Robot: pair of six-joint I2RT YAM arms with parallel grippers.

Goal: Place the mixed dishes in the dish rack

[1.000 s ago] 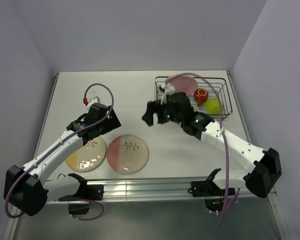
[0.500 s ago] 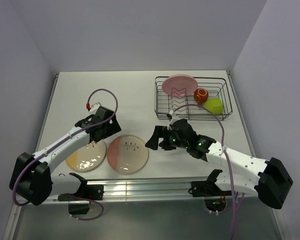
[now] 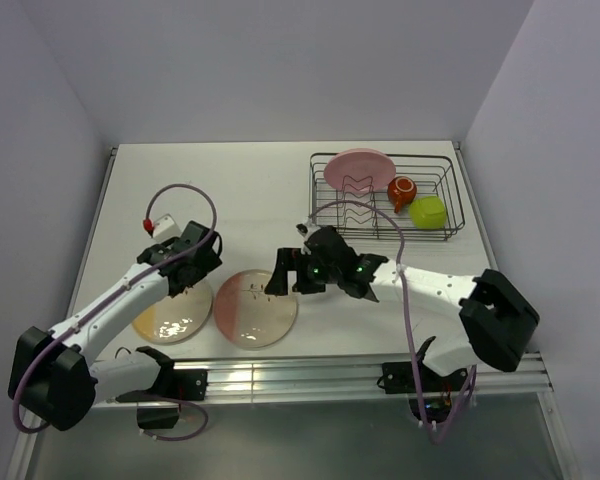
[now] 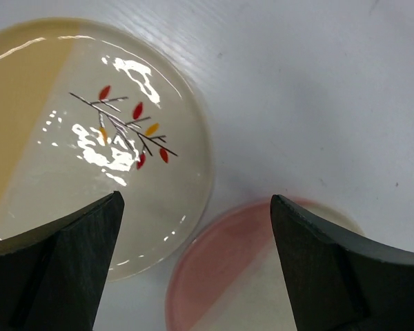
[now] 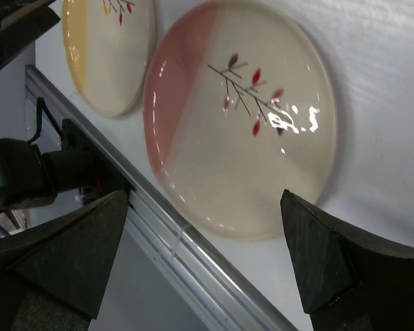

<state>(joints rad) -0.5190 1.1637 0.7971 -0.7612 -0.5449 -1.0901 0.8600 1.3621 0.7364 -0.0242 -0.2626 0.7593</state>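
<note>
The dish rack [image 3: 448,195] stands at the back right and holds a plain pink plate [image 3: 360,167] upright, an orange-red cup [image 3: 401,190] and a lime-green bowl [image 3: 428,212]. Two plates lie flat near the front edge: yellow-and-cream [image 3: 168,312] [image 4: 76,138] [image 5: 107,48] and pink-and-cream [image 3: 252,312] [image 4: 234,276] [image 5: 241,117]. My left gripper [image 3: 190,265] [image 4: 195,200] hangs open over the gap between their far rims. Over the pink-and-cream plate's right part my right gripper [image 3: 285,277] [image 5: 204,195] is wide open and empty.
An aluminium rail [image 3: 280,375] [image 5: 179,255] runs along the table's near edge, just beyond both flat plates. Walls close the table in at the left, back and right. Purple cables loop over both arms.
My right arm has swung from the rack down and left to the pink-and-cream plate, uncovering the pink plate. The left gripper has shifted a little left, staying over the plates.
</note>
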